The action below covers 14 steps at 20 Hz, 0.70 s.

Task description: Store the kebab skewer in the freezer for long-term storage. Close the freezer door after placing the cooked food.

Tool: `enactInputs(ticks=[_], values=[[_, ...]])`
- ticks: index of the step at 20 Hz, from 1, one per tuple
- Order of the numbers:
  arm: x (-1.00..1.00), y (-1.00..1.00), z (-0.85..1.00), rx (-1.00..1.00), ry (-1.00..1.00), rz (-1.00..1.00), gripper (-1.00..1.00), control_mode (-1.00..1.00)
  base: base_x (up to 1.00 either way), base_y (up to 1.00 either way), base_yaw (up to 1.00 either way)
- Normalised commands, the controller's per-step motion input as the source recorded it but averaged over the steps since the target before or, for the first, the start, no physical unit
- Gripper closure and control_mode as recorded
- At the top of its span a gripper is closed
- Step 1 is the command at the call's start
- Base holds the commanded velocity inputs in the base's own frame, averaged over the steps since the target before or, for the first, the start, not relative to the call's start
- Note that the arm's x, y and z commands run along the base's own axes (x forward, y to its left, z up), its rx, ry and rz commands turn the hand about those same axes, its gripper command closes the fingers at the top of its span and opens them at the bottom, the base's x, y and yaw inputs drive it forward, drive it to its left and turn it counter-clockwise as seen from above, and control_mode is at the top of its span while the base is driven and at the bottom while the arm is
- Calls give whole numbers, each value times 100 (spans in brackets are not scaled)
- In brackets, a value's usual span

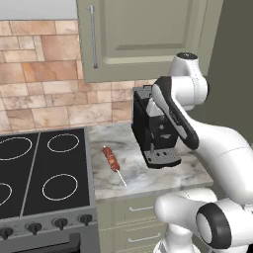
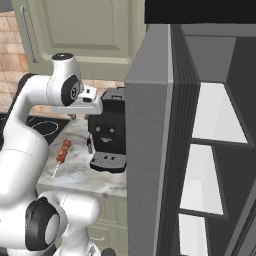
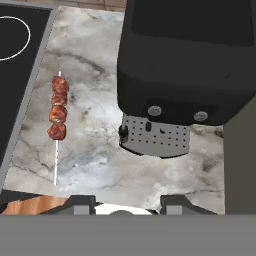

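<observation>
Freezer point(image 2: 210, 150) stands open beside counter-laid kebab skewer point(image 3: 57, 112).

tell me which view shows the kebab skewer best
The hand view: the kebab skewer lies close below, its four meat chunks and bare stick distinct on the marble counter. The left base view shows it small beside the stove; the right base view shows it small, beside the arm.

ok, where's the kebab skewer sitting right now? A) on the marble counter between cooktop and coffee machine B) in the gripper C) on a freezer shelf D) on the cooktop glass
A: the kebab skewer lies flat on the marble counter, with the cooktop on one side and the coffee machine on the other, touched by nothing.
</observation>
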Motion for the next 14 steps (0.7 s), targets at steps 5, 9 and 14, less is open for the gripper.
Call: enactInputs(ticks=[5,9,14], values=[[-6,68,-17,0,0,0,-100,-100,0,0,0],[-2,90,-35,0,0,0,-100,-100,0,0,0],[0,63,-33,0,0,2,-100,-100,0,0,0]])
